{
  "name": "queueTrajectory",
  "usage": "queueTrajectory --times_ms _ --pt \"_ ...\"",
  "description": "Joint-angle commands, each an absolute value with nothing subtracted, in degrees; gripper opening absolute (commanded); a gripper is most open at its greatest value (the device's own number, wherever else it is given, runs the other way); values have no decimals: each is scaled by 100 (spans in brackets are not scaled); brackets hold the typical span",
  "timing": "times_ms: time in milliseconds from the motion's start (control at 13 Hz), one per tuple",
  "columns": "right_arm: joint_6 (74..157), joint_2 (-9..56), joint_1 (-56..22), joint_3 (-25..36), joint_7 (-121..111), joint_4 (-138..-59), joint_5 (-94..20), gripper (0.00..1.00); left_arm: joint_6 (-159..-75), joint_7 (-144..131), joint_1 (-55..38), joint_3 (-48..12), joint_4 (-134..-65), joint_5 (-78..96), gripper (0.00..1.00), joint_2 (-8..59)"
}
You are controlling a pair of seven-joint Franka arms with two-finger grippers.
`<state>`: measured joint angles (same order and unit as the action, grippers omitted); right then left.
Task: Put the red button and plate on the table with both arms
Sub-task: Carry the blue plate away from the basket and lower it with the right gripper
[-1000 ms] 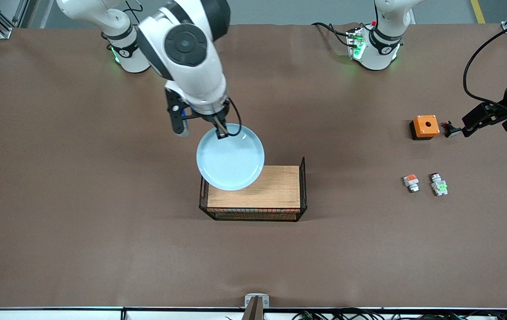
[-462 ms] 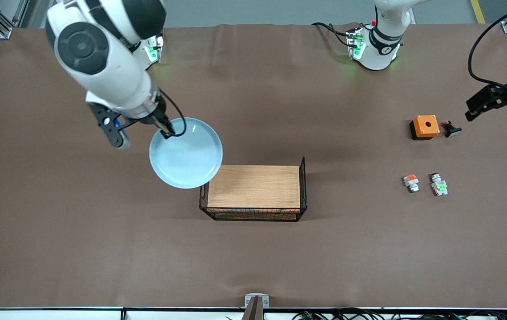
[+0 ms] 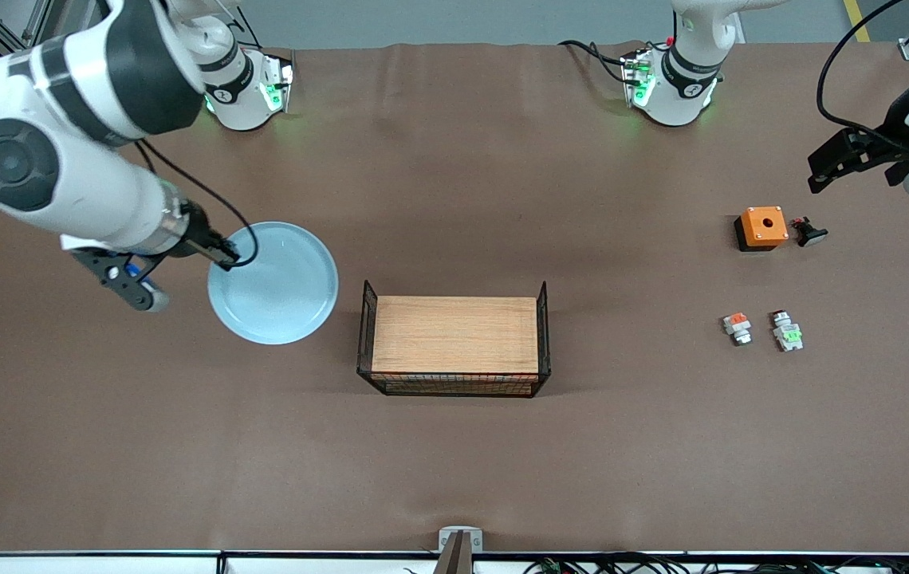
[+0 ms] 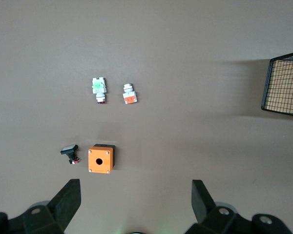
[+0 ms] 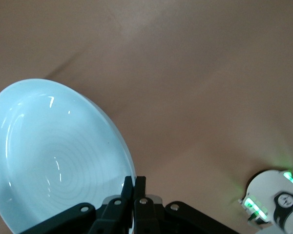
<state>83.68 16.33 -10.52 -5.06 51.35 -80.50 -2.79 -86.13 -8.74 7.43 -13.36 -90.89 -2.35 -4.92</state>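
Observation:
My right gripper (image 3: 225,257) is shut on the rim of the pale blue plate (image 3: 273,283) and holds it in the air over the brown table (image 3: 454,462), beside the wire frame, toward the right arm's end. In the right wrist view the fingers (image 5: 135,187) pinch the plate's rim (image 5: 53,156). The green-topped button block (image 3: 788,332) lies on the table at the left arm's end, beside an orange-red one (image 3: 737,327). It shows in the left wrist view (image 4: 98,88). My left gripper (image 4: 136,204) is open and empty, up in the air over the table by the orange box (image 3: 762,227).
A wooden board in a black wire frame (image 3: 454,344) stands mid-table. A small black part (image 3: 808,232) lies beside the orange box. The arm bases (image 3: 674,80) stand along the table's back edge.
My right gripper has carried the plate off the wooden board toward the right arm's end of the table. My left gripper has risen away from the small black part.

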Motion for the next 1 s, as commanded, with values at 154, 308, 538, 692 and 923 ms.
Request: queueTrajectory --times_ms 154,308,538,692,923 --pt "9104 1441 -125 -598 3353 -8823 -202 2 -8841 -835 712 -1257 -9369 -158 100 -668" --pt "9507 1450 174 -606 2789 -9244 -211 2 -8851 -835 712 -1274 -9369 -158 100 -659" --pt "9800 1511 561 -606 1953 -9658 -211 2 -8851 -835 712 -1283 -9369 -158 100 -650" --pt "10210 1591 772 -598 1706 -9947 -211 2 -8850 -835 721 -1283 -9369 -158 100 -642" --pt "11264 1608 1132 -606 777 -10676 -220 2 -8833 -835 747 -1283 -9360 -149 100 -642"
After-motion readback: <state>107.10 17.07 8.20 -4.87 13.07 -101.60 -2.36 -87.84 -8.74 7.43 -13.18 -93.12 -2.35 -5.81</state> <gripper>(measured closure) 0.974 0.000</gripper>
